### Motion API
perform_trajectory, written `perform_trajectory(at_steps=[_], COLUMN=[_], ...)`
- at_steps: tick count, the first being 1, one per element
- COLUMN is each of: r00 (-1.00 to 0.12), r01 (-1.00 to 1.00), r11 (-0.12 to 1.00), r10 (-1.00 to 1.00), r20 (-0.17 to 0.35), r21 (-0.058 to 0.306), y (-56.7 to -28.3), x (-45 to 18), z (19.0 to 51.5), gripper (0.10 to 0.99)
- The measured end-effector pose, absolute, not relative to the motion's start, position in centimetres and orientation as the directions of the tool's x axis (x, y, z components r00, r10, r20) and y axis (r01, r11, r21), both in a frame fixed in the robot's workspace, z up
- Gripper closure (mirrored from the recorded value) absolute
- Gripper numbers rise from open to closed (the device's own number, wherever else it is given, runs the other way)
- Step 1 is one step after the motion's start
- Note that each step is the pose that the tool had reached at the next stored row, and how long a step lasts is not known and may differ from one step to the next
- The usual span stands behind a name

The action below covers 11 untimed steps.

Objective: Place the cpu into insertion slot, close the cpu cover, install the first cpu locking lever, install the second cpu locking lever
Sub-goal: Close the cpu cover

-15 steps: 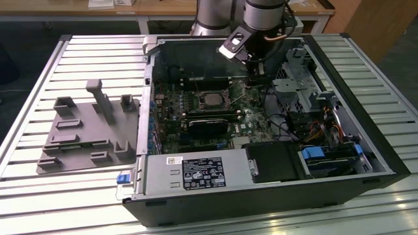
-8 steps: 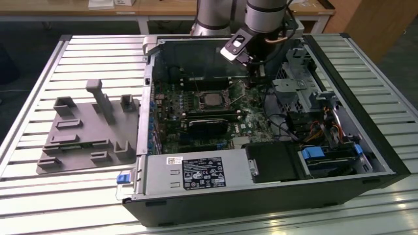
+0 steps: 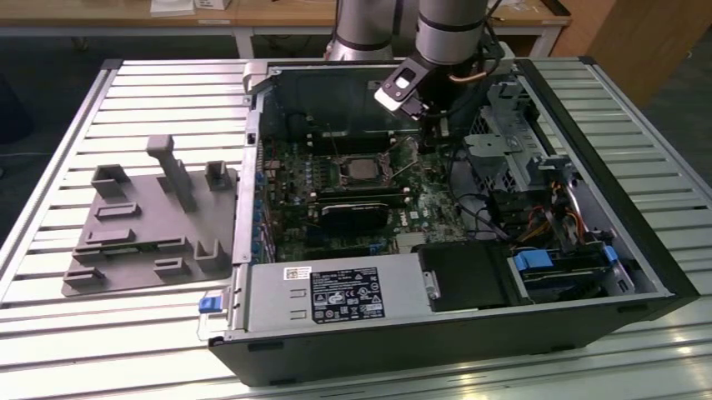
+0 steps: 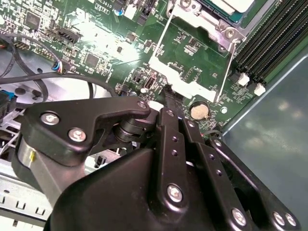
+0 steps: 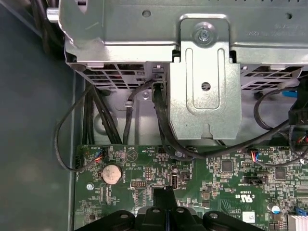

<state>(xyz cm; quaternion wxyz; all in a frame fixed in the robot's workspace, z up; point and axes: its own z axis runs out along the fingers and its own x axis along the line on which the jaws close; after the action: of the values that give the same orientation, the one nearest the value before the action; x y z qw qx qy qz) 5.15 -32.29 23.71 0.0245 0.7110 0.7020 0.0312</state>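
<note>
Cpu (image 3: 358,169) lies in the insertion slot (image 4: 202,19). Gripper (image 4: 168,96), jaws pressed together, seemingly touches the open cpu cover (image 4: 185,83) beside that slot.

Your arm (image 3: 451,29), top centre of the exterior view, is a grey tube above a black wrist. In the second wrist view, your gripper (image 4: 169,96) shows matte black links with silver screws.

Robotics lab or workshop, slatted metal worktop (image 3: 145,87) carried an opened computer case (image 3: 468,343), grey parts fixture (image 3: 133,243), wooden desks (image 3: 292,12) stood behind.
</note>
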Motion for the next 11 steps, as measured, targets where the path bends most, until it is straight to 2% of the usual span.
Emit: perform_trajectory(at_steps=[6,11], r00=[0.012,0.013], r01=[0.997,1.000], r11=[-0.013,-0.013], r10=[1.000,1.000], r20=[0.010,0.010], r21=[0.076,0.029], y=[-32.28,-32.28], x=[5.16,5.22], z=[23.70,23.67], gripper=[0.984,0.984])
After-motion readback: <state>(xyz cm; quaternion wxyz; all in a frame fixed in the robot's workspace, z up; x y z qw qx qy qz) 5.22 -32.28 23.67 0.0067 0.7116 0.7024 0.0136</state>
